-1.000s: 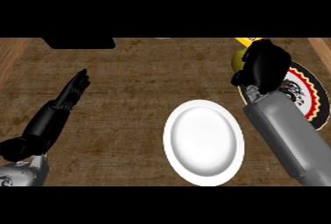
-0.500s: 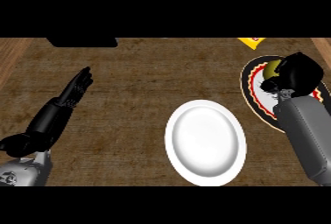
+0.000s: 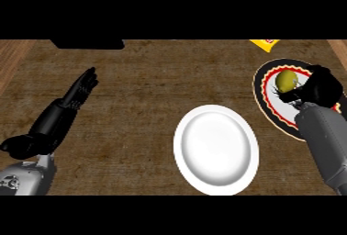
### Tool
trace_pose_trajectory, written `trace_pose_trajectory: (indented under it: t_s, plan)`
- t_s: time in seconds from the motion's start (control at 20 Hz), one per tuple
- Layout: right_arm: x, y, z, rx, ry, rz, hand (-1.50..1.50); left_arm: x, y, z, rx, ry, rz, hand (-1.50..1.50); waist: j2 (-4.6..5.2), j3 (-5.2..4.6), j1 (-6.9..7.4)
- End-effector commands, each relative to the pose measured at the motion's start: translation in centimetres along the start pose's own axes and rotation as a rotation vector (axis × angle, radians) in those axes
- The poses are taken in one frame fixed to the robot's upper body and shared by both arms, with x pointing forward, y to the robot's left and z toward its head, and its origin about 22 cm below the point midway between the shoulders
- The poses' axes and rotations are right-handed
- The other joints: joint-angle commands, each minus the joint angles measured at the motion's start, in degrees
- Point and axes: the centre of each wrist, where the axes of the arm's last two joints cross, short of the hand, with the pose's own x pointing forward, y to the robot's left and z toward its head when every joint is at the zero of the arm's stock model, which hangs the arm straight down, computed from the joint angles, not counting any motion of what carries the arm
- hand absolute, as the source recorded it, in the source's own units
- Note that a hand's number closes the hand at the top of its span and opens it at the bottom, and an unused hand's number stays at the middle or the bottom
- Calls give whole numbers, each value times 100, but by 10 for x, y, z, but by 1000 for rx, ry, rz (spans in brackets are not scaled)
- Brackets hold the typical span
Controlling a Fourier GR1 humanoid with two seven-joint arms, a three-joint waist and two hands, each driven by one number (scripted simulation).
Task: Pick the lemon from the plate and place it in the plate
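Right hand (image 3: 320, 87) has shifted, uncovering the lemon (image 3: 287, 81), which sits on the patterned plate (image 3: 271, 108), right of the white plate (image 3: 215, 149). Its fingers are curled beside the lemon, not around it. Left hand (image 3: 78, 92) rests far left, fingers straight, pressed together.

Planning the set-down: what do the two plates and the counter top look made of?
The white plate looks like glazed ceramic: plain, smooth, with a soft sheen at its raised rim. The patterned plate under the lemon looks painted, black with red and cream bands, matte; material unclear. The counter looks like rough dark wood, with a grainy, streaked surface.
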Motion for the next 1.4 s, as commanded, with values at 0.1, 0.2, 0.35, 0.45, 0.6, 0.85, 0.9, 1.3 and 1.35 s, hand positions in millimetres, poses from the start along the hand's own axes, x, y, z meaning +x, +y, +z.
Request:
trace_pose_trajectory:
  t_s: [0.1,0.2,0.35,0.45,0.6,0.85,0.9,1.3,1.35]
  plan:
    - [-1,-9,-11,-64,-97,-152,-150,1,-2,-8,5,22,4,0,-13,-1,-35]
    - [-9,-4,-4,-94,-129,-191,-150,-8,11,5,-1,2,13,0,-18,-3,-44]
    - [-17,0,2,-115,-201,-289,-150,-4,-4,9,-3,11,-13,0,-27,1,-43]
    - [-9,-9,10,-114,-220,-431,-150,-13,7,12,22,13,2,0,-48,-1,-129]
    - [21,-32,12,-57,-186,-652,-150,-2,14,-3,28,5,-4,0,-58,1,-167]
    - [-14,-44,22,-49,-168,-897,-150,2,6,7,34,23,2,0,-81,3,-190]
    - [-26,-53,19,-38,-162,-922,-150,1,2,18,20,13,-1,0,-89,-1,-180]
    - [-116,-101,49,-8,-230,-979,-150,12,-2,20,36,-1,-12,0,-58,-6,-138]
    - [-138,-103,65,17,-235,-981,-150,-2,8,25,31,17,-5,0,-67,-8,-198]
